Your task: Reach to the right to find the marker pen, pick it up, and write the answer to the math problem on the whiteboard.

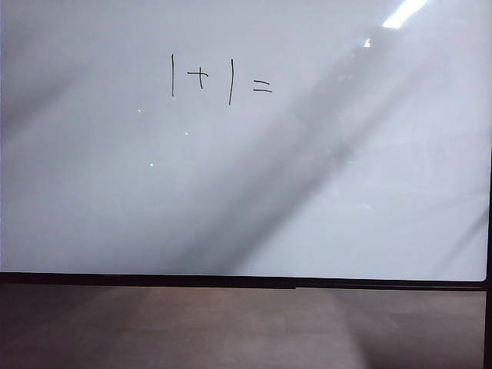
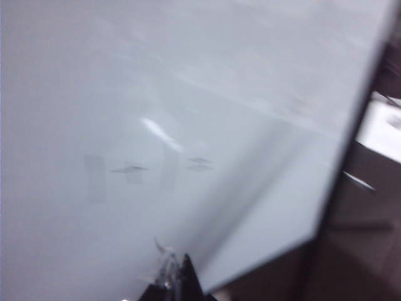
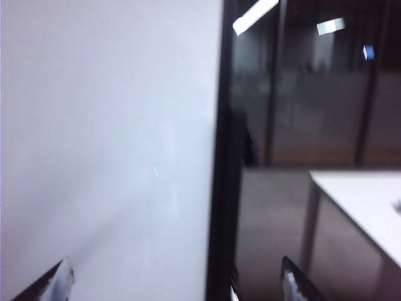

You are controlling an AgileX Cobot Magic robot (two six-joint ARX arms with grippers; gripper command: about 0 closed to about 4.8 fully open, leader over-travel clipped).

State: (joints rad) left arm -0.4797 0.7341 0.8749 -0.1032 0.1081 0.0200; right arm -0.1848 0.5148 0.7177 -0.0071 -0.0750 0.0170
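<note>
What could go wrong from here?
1. No marker shows in any view; the open right claw straddles the whiteboard edge, so it may clip the frame.
2. Wrist views are blurred, so aim is unreliable.
3. The left claw faces the math problem; contact could smear it.

Both wrist views are smeared by blur: the math problem shows only as grey streaks on the whiteboard, whose far sides run off the picture, while just the tips of the left claw and right claw show.
</note>
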